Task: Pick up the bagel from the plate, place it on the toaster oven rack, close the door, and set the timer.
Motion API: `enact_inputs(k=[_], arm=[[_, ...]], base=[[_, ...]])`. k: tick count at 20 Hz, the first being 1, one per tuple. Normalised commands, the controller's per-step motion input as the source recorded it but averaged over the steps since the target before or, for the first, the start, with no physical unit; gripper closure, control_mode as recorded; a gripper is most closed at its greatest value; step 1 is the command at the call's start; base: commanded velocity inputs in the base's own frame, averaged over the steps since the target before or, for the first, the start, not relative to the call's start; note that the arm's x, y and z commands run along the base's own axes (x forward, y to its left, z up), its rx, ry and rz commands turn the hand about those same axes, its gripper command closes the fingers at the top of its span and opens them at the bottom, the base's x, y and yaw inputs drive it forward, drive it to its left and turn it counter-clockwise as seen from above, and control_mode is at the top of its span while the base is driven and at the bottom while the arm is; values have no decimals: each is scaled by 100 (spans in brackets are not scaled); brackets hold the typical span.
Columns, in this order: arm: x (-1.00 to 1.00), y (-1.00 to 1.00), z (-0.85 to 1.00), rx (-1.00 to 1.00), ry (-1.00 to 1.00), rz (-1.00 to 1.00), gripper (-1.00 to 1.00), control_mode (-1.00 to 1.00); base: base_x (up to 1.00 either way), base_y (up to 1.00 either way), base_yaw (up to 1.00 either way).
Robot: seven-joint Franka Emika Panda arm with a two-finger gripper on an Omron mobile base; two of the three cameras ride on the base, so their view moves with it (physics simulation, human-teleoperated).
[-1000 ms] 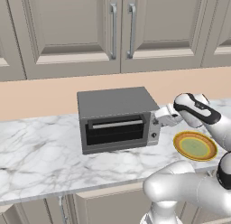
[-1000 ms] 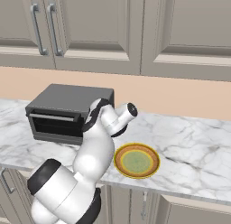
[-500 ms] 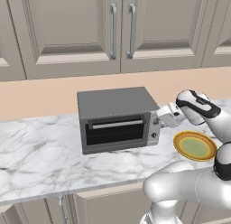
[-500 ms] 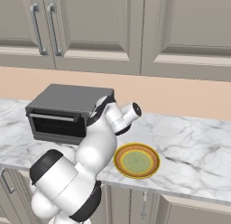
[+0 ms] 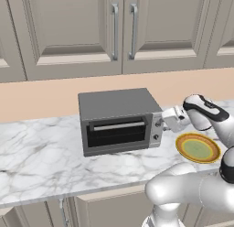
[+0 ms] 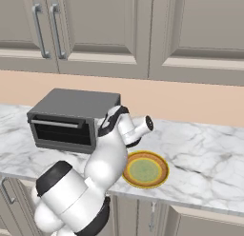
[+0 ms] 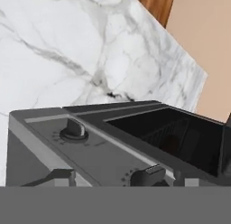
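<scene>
Hand view brings me very close to the control panel at the right end of the toaster oven, where I see an upper knob and a lower knob, each with fine tick marks around it. My gripper hangs just beside this panel in the left base view, and it carries nothing. How wide its jaws stand I cannot tell from these pictures. The door looks closed, with its silver bar handle across the top of the dark glass. The plate lies on the marble counter just to the right of the oven, and its face is bare. So I judge that the bagel is inside on the rack, though the glass is too dark to make it out. I think the timer is the step that is left. The knob should be a small, stiff piece of hard plastic, light to turn but smooth, so it can slip between my fingers. I would take it across its raised ridge, with one finger on each flat side, and turn it slowly. Which of the two knobs is the timer I cannot say. I find no brand name or label, and the marks around the knobs are too small to read.
</scene>
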Motion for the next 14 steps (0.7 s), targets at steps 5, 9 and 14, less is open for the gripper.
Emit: enact_inputs(k=[5, 9, 14], arm=[[-58, -29, -76, 22, 0, 2, 100, -100], [-54, -19, -84, 19, 0, 1, 100, -100], [-25, 0, -22, 18, 0, 0, 100, -100]], base=[[0, 0, 0], [0, 0, 0], [0, 0, 0]])
